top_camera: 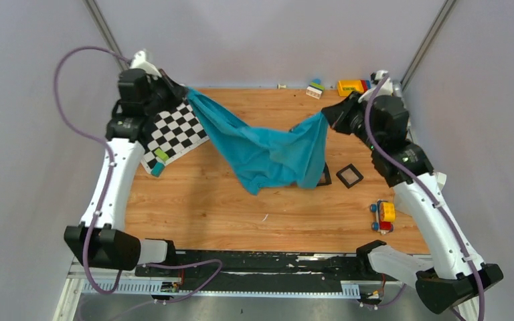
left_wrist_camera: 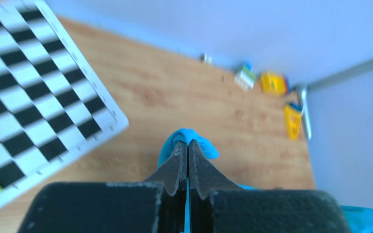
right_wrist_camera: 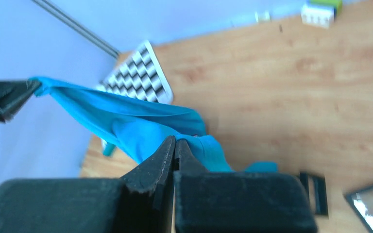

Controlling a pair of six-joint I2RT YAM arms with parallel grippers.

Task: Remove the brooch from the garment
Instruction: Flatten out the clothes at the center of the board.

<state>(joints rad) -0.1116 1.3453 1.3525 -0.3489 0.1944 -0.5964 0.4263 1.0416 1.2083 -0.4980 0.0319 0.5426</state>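
Left claw [top_camera: 186, 93]: pressed together, pinching one end of the garment [top_camera: 268, 150] above the far left of the table [top_camera: 241, 214]; in the left wrist view a bunch of teal fabric bulges just past the tips of the fingers [left_wrist_camera: 179, 162].
Right claw [top_camera: 326, 115]: also pressed together, pinching the garment's other end, raised over the far right of the table.
Garment: teal-blue, strung between the two claws and sagging in the middle like a hammock; its lowest fold hangs over the table's centre, and whether it touches the wood cannot be told.
Checkered mat [top_camera: 174, 130]: flat on the table below the left claw, partly overlapped by the cloth in the top view.
Black square box [top_camera: 349, 175]: on the table just right of the hanging fold; a second one is half hidden behind the cloth.
Toy car [top_camera: 383, 216]: near the right edge, well apart from the garment.
Blocks [top_camera: 316, 88]: along the far edge.
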